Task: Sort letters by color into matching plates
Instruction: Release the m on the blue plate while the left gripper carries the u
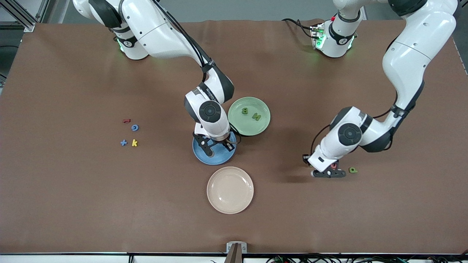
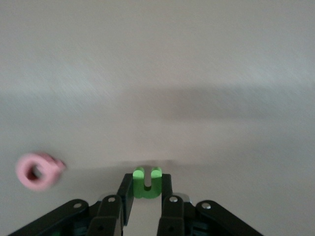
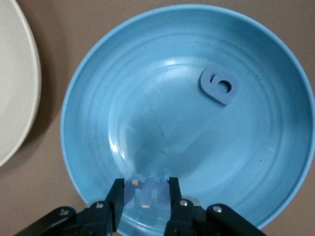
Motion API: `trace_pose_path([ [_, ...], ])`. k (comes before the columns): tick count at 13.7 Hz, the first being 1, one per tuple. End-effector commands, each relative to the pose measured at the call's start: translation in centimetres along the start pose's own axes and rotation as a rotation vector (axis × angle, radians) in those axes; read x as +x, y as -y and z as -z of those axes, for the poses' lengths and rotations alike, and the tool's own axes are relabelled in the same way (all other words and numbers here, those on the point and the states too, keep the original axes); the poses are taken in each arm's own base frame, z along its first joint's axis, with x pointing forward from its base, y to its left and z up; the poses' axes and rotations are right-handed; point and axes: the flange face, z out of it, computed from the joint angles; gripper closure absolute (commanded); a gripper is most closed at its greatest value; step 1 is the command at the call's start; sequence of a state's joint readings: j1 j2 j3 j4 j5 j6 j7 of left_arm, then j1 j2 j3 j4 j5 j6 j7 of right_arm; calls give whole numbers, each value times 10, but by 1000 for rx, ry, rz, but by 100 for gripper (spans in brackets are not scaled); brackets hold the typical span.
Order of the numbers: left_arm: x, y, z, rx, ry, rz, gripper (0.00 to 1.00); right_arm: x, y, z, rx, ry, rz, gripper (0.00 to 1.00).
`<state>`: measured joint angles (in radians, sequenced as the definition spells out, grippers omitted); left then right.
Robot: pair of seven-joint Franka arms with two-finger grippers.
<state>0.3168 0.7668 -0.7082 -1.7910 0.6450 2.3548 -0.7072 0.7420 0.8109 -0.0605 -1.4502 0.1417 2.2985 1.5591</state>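
Holding pale blue piece [image 3: 146, 192] clamped in right gripper [image 3: 146, 196] over blue plate [image 3: 98, 98] for drop | left gripper [image 2: 146, 196] fingers clamped on green piece [image 2: 147, 182] at table, ready for pale green plate [image 1: 263, 126]

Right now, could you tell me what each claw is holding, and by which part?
The left claw pinches a green letter by its sides. The right claw, over the blue plate, grips a pale blue letter by its sides.

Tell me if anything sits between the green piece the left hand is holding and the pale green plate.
Nothing visible does. The left hand grips a small green foam piece low over bare brown table; the round pale green plate lies farther from the front camera, toward the right arm's end, with only open tabletop between them.
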Motion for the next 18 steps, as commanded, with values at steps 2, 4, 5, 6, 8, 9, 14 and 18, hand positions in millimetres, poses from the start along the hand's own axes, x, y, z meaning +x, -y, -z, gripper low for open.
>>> trace_pose_path([
  [2,-44,-34,20,13,18,49,99,4,5,1,1,2,-24,49],
  [4,-64,-65,27,-13,28,115,99,5,6,3,4,1,-20,0],
  [5,-73,-80,31,-24,32,148,99,8,7,4,6,0,-18,0],
  [6,-83,-94,33,-34,39,163,99,10,9,8,10,-2,-12,0],
  [8,-103,-118,34,-41,54,200,99,18,14,18,22,-2,-4,0],
  [9,-112,-128,34,-41,60,212,99,23,14,22,9,-1,18,0],
  [14,-162,-197,34,-41,74,286,99,60,12,45,-24,8,241,0],
  [18,-187,-235,33,-53,73,285,95,104,-4,69,-92,42,406,0],
])
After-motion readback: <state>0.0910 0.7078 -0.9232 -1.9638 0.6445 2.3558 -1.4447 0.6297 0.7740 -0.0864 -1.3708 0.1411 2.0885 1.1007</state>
